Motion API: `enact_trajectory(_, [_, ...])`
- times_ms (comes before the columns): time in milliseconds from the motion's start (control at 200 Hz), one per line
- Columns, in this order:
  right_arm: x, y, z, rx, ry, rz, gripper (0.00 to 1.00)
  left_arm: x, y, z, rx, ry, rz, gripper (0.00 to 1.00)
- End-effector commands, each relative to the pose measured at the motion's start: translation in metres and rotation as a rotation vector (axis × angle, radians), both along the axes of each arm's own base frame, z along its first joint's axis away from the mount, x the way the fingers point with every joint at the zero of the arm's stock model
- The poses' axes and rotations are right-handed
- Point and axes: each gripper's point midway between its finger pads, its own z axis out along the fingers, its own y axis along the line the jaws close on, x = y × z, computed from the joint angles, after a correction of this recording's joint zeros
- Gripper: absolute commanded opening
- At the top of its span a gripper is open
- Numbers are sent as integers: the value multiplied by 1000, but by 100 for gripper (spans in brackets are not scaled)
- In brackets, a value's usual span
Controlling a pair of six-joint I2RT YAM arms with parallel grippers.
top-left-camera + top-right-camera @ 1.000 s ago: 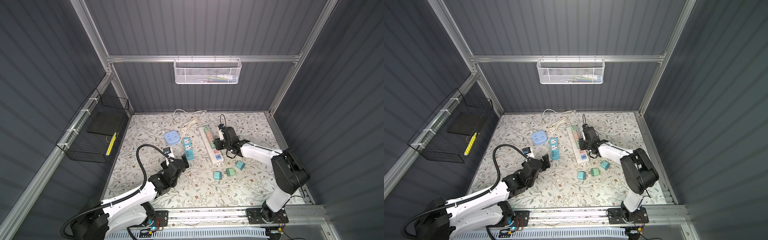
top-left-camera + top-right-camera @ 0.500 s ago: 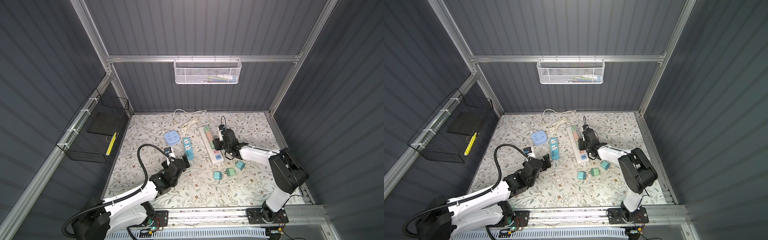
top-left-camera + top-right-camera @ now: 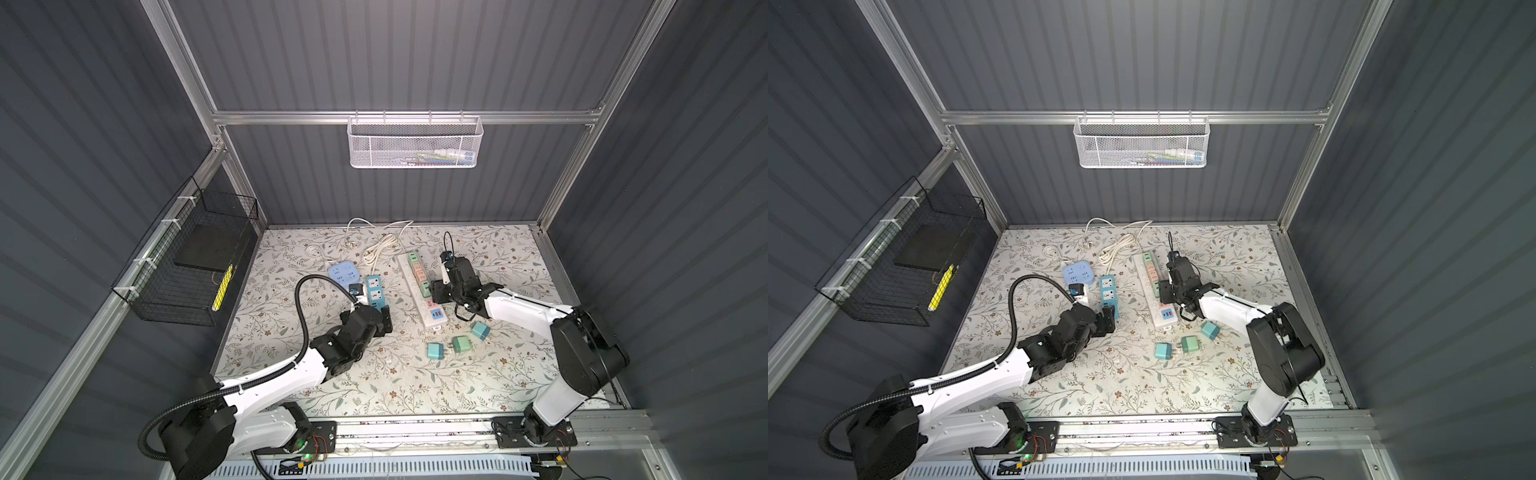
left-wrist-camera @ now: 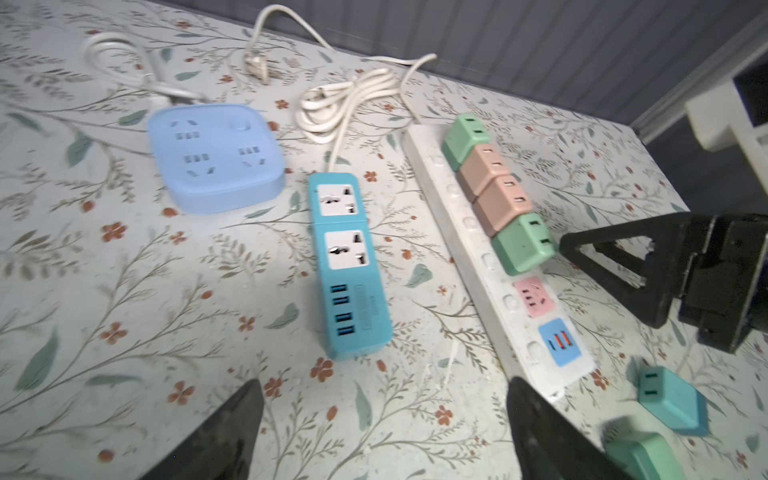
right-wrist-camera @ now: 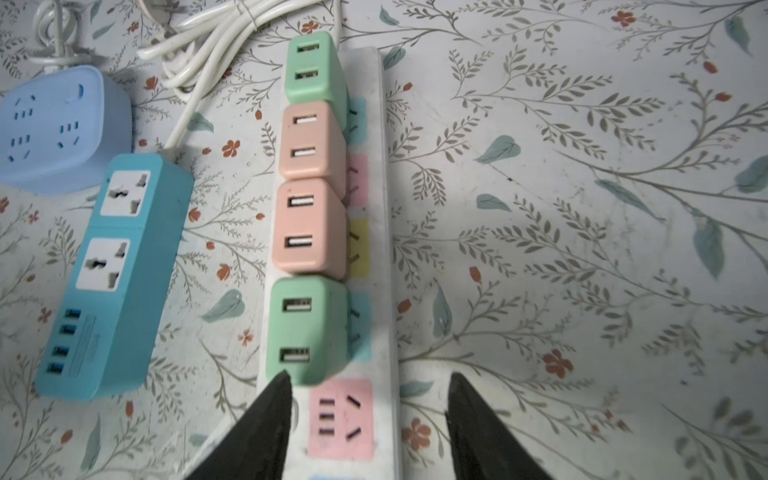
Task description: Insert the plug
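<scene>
In both top views the right gripper (image 3: pixel 436 291) (image 3: pixel 1165 291) sits low over the strip (image 3: pixel 429 308), right beside the plug (image 3: pixel 426 289), which stands seated as the nearest of four in a row. Behind the gripper, toward its arm's base, three loose plugs (image 3: pixel 459 344) lie on the mat. Out past its far side the mat (image 3: pixel 507 257) runs bare to the rail (image 3: pixel 552 266). The left gripper (image 3: pixel 384 322) hangs just off the near end of the blue strip (image 3: pixel 374 291), with the hub (image 3: pixel 343 274) and cords (image 3: pixel 376 249) farther ahead and bare mat behind it. In the left wrist view the left gripper (image 4: pixel 384 384) is spread wide with nothing between its fingers. The blue strip (image 4: pixel 349 257) lies straight ahead, and the strip's (image 4: pixel 457 232) near end lies just off one fingertip, with two loose plugs (image 4: pixel 673 401) beyond that. In the right wrist view the right gripper (image 5: pixel 370 376) is spread and holds nothing. One fingertip (image 5: pixel 270 411) sits at the plug's (image 5: pixel 307 328) near corner, contact unclear. The pink socket (image 5: pixel 340 417) lies bare between the fingers, and the other finger stands over open mat.
</scene>
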Motion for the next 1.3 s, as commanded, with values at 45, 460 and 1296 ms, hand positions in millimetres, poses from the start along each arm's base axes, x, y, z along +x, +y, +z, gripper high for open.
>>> enact_trajectory(45, [-19, -14, 24, 5, 16, -24, 62, -13, -30, -21, 88, 96, -178, 90])
enact_trajectory(460, [-139, -7, -34, 96, 271, 49, 64, 13, -17, -37, 169, 164, -50, 89])
enact_trajectory(1296, [-215, 84, -57, 401, 519, 183, 69, 9, 0, -28, 150, 147, 5, 89])
